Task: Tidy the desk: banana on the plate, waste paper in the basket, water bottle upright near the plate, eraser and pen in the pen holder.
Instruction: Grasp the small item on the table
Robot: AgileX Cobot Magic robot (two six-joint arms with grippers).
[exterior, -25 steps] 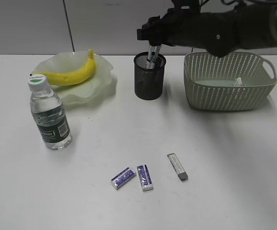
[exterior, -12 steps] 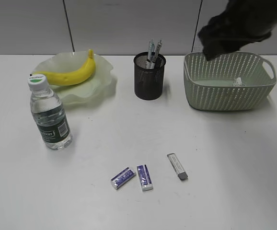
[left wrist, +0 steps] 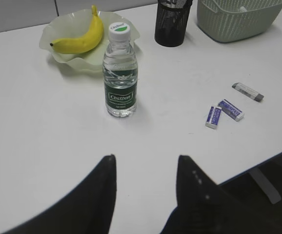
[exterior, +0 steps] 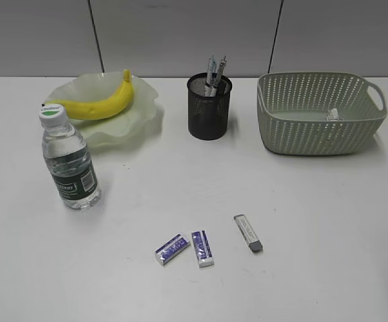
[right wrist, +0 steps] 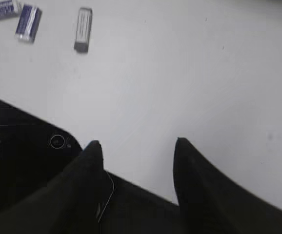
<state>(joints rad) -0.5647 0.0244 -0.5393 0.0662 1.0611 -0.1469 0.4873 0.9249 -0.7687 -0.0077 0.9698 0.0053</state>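
Now that the right arm has pulled away from the holder (exterior: 209, 107) and left the exterior view entirely, two pens (exterior: 215, 72) stand in that black mesh cup, their tips leaning right. This suggests the pen step is finished and the erasers come next.

The banana (exterior: 94, 102) lies on the plate (exterior: 146, 115) at the back left. The bottle (exterior: 70, 162) stands upright just in front of the plate, cap on. The paper (exterior: 333, 115) sits inside the basket (exterior: 319, 137) at the back right, against its far right wall. Three erasers remain on the desk (exterior: 321, 215) toward the front: two blue-and-white ones (exterior: 184, 247) nearly touching in a shallow V, and a grey-sleeved one (exterior: 248, 233) a little to their right (all well apart from the holder).

The left gripper (left wrist: 146, 170) hovers high over bare desk with its jaws spread and nothing between them. The right gripper (right wrist: 137, 151) is likewise spread wide and empty, above the desk near its front edge.

The desk is plain white and matte, with soft shadows. Behind it runs a grey wall with two dark vertical seams. In the left wrist view, the desk's edge drops to a dark floor.
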